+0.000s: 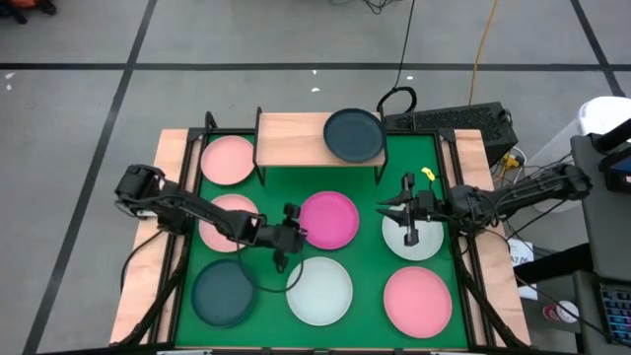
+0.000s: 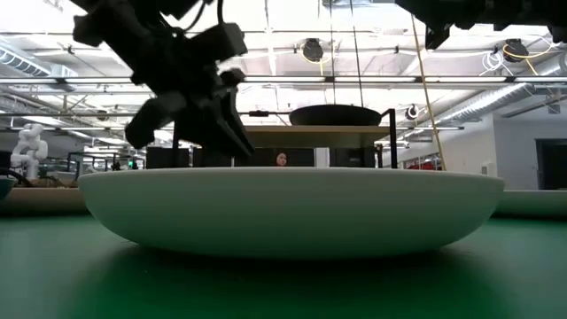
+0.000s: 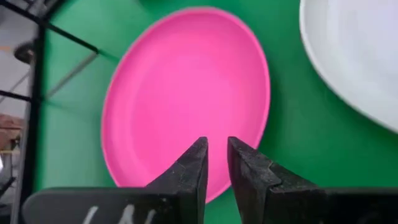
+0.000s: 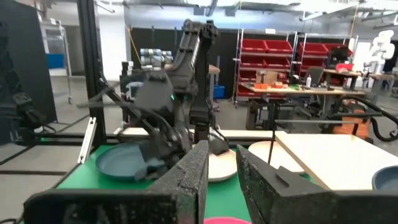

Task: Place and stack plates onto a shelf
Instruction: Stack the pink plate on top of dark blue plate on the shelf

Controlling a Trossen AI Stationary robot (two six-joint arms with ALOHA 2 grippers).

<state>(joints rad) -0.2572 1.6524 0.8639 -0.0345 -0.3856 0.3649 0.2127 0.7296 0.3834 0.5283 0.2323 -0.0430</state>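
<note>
Left hand (image 1: 293, 223), fingers narrowly parted and empty, hovers at the nine o'clock rim of the magenta plate (image 1: 328, 219) mid-mat, lining up a pick for the shelf (image 1: 296, 138) at twelve o'clock, while the right hand (image 1: 398, 209), slightly parted and empty, waits at three o'clock.

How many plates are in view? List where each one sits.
8. On the shelf: dark teal plate. On the green mat: pink plates; magenta plate; teal plate; whitish plates. Stacked plates could hide more.
</note>
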